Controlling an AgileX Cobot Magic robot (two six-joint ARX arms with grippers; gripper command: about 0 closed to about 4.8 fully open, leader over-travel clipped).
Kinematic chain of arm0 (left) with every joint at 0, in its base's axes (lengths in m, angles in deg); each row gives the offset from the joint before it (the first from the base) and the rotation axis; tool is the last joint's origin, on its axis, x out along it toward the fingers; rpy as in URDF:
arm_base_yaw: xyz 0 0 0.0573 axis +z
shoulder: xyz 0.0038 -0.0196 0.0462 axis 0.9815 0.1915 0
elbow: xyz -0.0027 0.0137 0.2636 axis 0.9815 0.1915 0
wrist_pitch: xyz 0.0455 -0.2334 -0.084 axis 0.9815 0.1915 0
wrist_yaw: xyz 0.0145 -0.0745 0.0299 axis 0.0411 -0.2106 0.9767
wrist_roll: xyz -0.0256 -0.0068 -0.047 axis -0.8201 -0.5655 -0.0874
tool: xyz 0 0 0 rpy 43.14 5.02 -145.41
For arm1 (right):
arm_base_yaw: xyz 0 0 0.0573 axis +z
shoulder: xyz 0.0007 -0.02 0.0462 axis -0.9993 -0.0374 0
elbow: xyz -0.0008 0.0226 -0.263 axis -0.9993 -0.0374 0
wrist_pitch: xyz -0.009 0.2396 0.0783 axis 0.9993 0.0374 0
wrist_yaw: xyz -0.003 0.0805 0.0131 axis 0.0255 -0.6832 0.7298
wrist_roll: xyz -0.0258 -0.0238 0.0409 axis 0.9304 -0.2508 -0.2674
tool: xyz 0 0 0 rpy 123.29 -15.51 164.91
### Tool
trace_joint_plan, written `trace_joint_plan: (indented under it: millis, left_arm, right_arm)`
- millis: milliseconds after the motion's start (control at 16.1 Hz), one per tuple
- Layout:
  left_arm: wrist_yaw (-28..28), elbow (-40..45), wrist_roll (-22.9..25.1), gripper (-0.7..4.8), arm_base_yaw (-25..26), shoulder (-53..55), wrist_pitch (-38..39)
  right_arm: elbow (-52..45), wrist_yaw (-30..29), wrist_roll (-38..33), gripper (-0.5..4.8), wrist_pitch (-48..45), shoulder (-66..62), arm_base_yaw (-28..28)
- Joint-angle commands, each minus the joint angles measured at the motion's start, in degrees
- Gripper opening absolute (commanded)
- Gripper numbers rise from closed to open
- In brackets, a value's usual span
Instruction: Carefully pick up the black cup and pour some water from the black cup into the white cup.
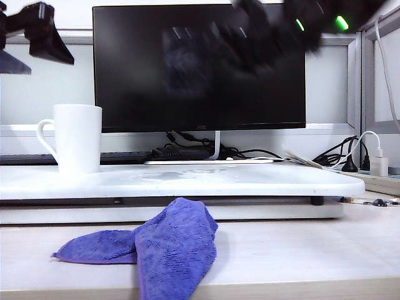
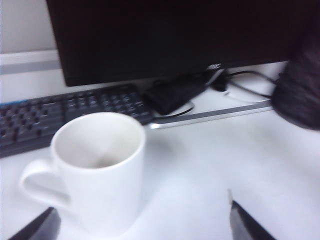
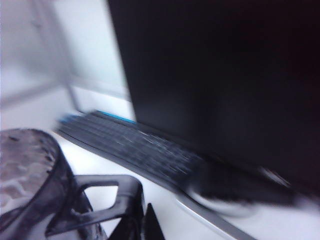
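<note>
The white cup (image 1: 78,137) stands upright on the left of the white board (image 1: 250,181), handle turned left. My left gripper (image 2: 142,222) hangs open just above and in front of the white cup (image 2: 97,167), which looks empty inside. In the exterior view the left gripper (image 1: 50,62) is high at the upper left. My right gripper (image 3: 145,225) is shut on the handle of the black cup (image 3: 30,180), a dark faceted mug lifted off the board. The blurred right arm (image 1: 300,19) is high in front of the monitor. No water can be made out.
A black monitor (image 1: 200,69) stands behind the board, with a keyboard (image 2: 65,112) and cables (image 1: 187,151) at its foot. A purple cloth (image 1: 162,247) lies on the table in front. A power strip with plugs (image 1: 375,165) sits at the right.
</note>
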Motion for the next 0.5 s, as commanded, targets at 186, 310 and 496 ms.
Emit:
trace_joint_plan:
  millis: [186,310,496]
  left_arm:
    - [-2.45,-9.51,1.42,4.62,1.95,-2.82,6.95]
    - [-3.89,-10.78,1.2,4.62,2.58,-2.16,11.39]
    - [-3.89,-10.78,2.67,4.62,2.97,0.42,17.27]
  right_arm:
    - [18.71,0.0,-0.68,-0.06,11.61,-4.55,2.84]
    - [24.37,-0.07,0.11,-0.06,14.73,-9.01,3.15]
    - [34.71,0.13,2.21,-0.06,19.54,-18.53,5.11]
